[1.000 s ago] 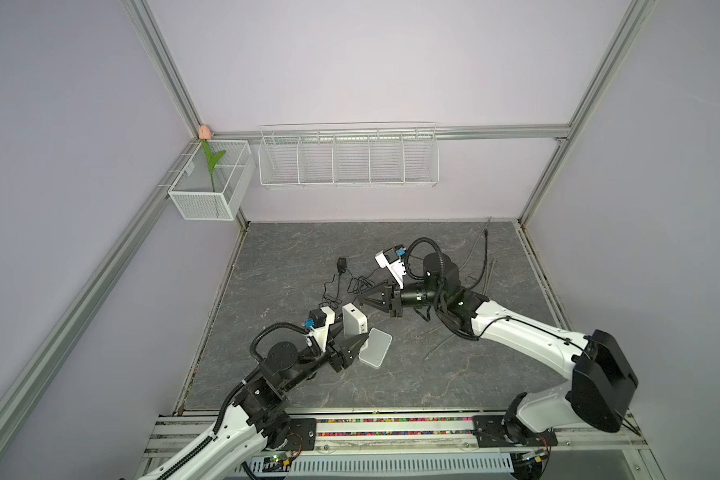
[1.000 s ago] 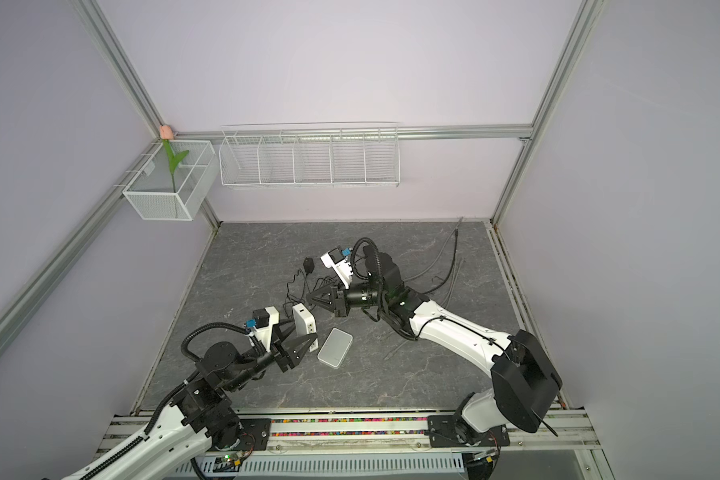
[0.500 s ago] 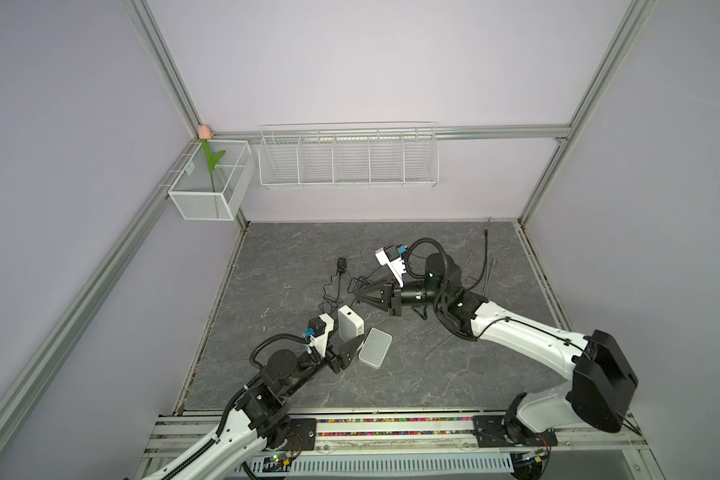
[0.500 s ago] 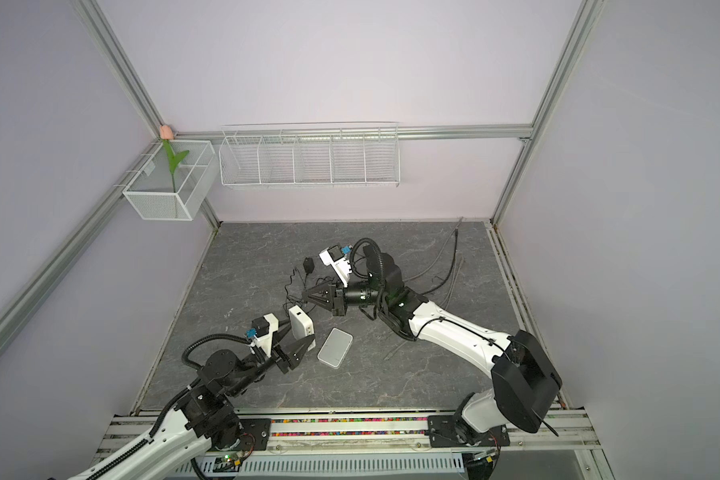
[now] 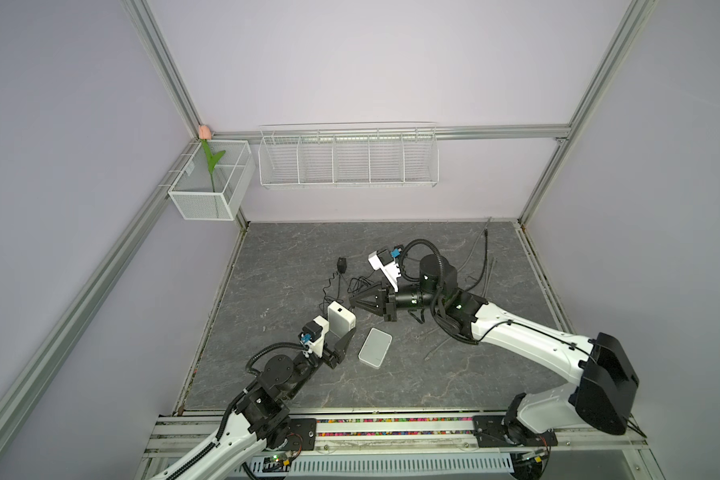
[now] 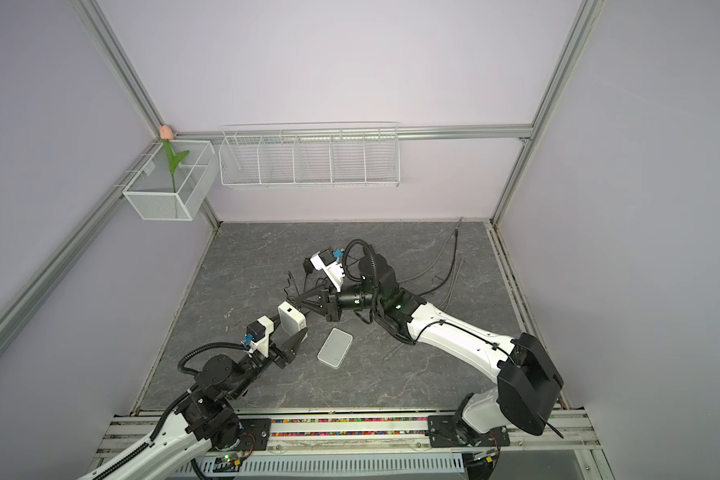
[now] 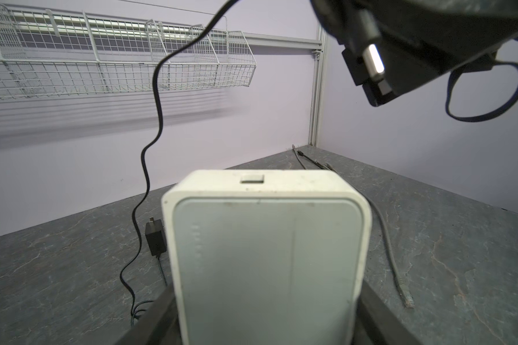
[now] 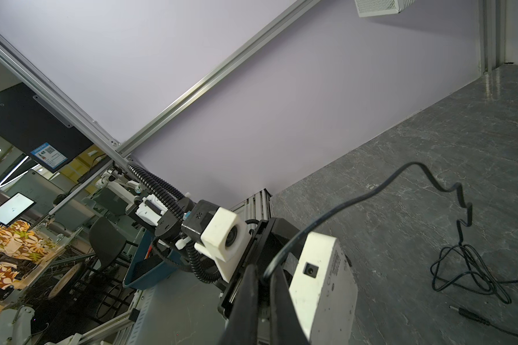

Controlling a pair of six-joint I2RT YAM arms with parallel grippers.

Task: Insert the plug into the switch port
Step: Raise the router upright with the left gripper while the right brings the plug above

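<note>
Jaws of my left gripper (image 5: 340, 331) hug the white switch (image 5: 341, 318) by its long sides, just left of the middle in both top views. The switch is up off the table (image 5: 433, 386). Its long way runs out from my gripper, and its free end tips toward the upper right of the frame. In the right wrist view its small round port (image 8: 309, 269) looks out of a narrow face, and the plug is not in it yet. Lower right of the switch a flat white box (image 5: 375, 347) lies on the table. My right gripper (image 5: 353, 300) reaches in from the right, clenched tight on the plug (image 7: 371, 59). In the left wrist view the plug sits in the upper right of the frame, apart from the switch, its shiny tip pointing down. Grey cables (image 5: 485, 266) lie far right. Since a second ago the switch has slid a tiny bit left in the top views; my right gripper has hardly moved.
</note>
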